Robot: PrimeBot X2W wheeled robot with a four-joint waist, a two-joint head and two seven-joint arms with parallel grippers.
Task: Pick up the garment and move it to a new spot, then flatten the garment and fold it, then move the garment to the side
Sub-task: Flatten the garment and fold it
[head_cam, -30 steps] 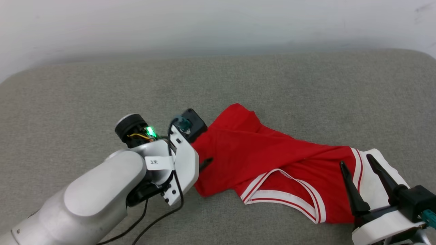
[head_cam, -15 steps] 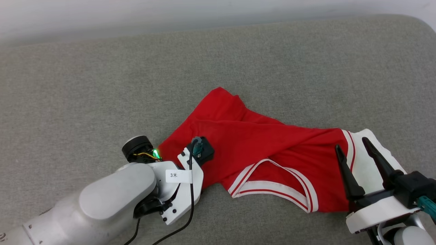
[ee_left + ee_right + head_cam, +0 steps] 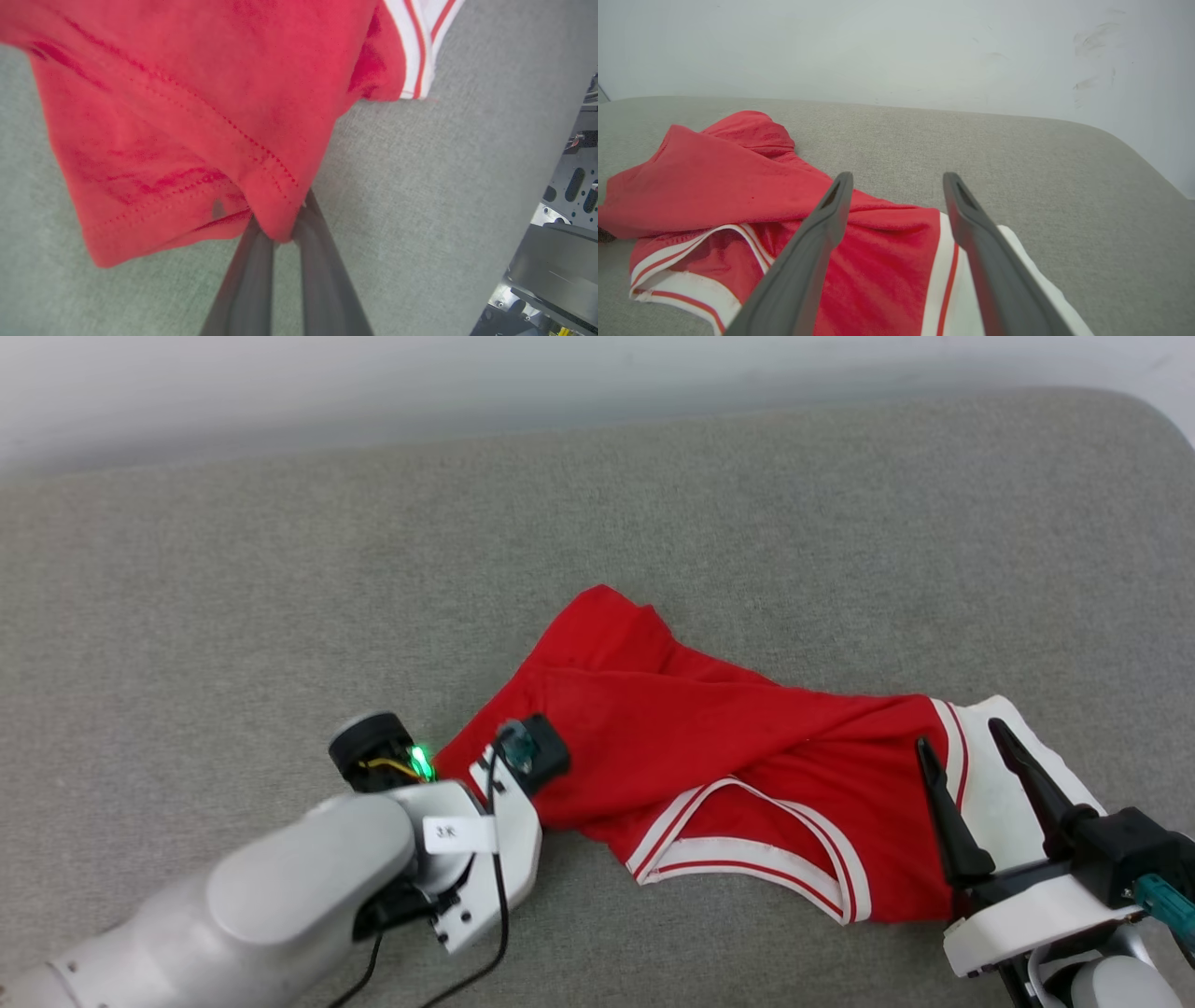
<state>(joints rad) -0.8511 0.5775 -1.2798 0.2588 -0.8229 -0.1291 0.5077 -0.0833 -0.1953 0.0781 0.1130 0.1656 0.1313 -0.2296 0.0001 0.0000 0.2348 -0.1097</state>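
The garment [image 3: 709, 747] is lying crumpled across the grey fabric-covered surface [image 3: 280, 569], stretching from the middle of the head view toward the lower right; its red body is bunching into diagonal folds, its striped red-and-white trim [image 3: 747, 845] is looping along the near edge, and a white sleeve [image 3: 1022, 784] is spreading flat at the right end; I am seeing no print on the side facing up.

At the garment's left end, I am watching the left gripper [image 3: 280, 228] pinching a stitched red hem; its jaws are pressing together on that fold, with cloth bulging just above the fingers [image 3: 252, 280] in the left wrist view; whether this corner is lifting off the surface I cannot tell.

At the other end, the right gripper [image 3: 960, 733] is hanging over the seam where red meets white; its jaws are standing wide apart and gripping nothing; whether its tips are touching the cloth I cannot tell.

A green light [image 3: 420, 763] is glowing on the left wrist, and a black cable [image 3: 495, 933] is trailing down from it; a pale wall [image 3: 878, 46] is rising behind the surface's far edge.
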